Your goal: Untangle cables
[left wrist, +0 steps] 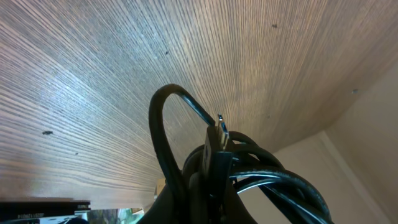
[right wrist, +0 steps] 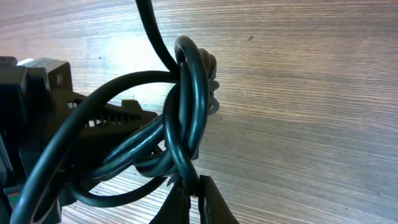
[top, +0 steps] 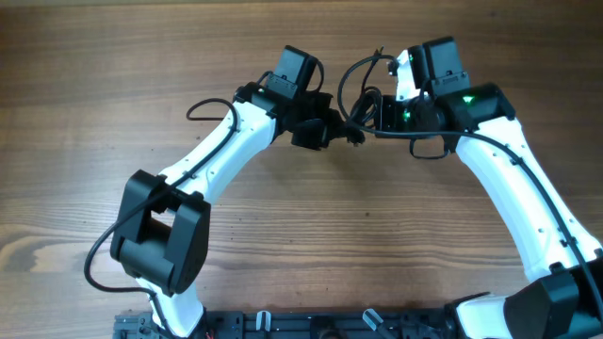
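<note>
The cables (top: 356,105) are a small black knot of thin cords held off the wooden table between my two grippers. My left gripper (top: 332,125) is shut on the cables from the left. In the left wrist view a loop and a small plug end (left wrist: 219,129) rise from the clamped strands (left wrist: 211,168). My right gripper (top: 377,115) is shut on the cables from the right. In the right wrist view its fingers (right wrist: 194,186) pinch one cord below the knotted loops (right wrist: 186,118). A loose loop (top: 350,71) arches upward from the knot.
The wooden table (top: 113,66) stretches all round. The arms' own thicker black wires (top: 203,104) run along the left arm and the right arm (top: 429,151). The robot bases stand at the front edge (top: 311,325).
</note>
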Motion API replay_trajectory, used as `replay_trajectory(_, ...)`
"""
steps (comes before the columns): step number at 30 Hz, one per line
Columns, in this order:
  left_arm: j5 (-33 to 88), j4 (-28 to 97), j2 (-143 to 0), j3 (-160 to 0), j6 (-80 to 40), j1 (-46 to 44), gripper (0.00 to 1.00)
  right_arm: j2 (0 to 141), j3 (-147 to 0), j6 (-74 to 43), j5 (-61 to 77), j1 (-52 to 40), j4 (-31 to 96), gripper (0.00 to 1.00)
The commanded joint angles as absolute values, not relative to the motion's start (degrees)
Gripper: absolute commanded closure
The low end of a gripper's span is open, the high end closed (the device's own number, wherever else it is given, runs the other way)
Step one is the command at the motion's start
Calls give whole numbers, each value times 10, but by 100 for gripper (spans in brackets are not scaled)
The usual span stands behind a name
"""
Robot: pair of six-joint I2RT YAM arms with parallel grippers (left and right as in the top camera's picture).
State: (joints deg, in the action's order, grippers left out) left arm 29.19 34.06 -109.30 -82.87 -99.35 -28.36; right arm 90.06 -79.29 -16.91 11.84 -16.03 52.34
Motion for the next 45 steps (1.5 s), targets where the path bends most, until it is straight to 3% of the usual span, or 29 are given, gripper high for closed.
replay_trajectory(1,258,354,-1085,-833,-992,-267,96,904,-846,-187,12,-142,538,96)
replay_trajectory(16,182,430,-1085,-833,-947,-267,92,904,-1052,-219,36,-98,643,96)
replay_trajectory(18,173,443,-1085,-833,-940,-267,82,904,-1056,-218,58,-89,643,96)
replay_trajectory(20,169,444,-1085,-833,-906,-267,65,905,-1055,-202,96,-83,641,96)
replay_trajectory(27,199,420,-1085,-833,-834,-267,56,938,-1054,-167,197,-84,658,94)
replay_trajectory(31,227,380,-1084,-833,-833,-267,40,972,-1054,-150,212,-84,681,83)
replay_trajectory(37,213,377,-1084,-833,-723,-265,28,1010,-1054,-120,221,-84,696,66)
replay_trajectory(39,204,367,-1085,-833,-638,-265,31,1018,-1054,-120,217,-83,693,59)
replay_trajectory(41,185,367,-1086,-833,-590,-266,41,1025,-1054,-120,212,-78,686,53)
replay_trajectory(45,164,371,-1086,-830,-515,-274,46,1027,-1054,-121,208,-57,679,50)
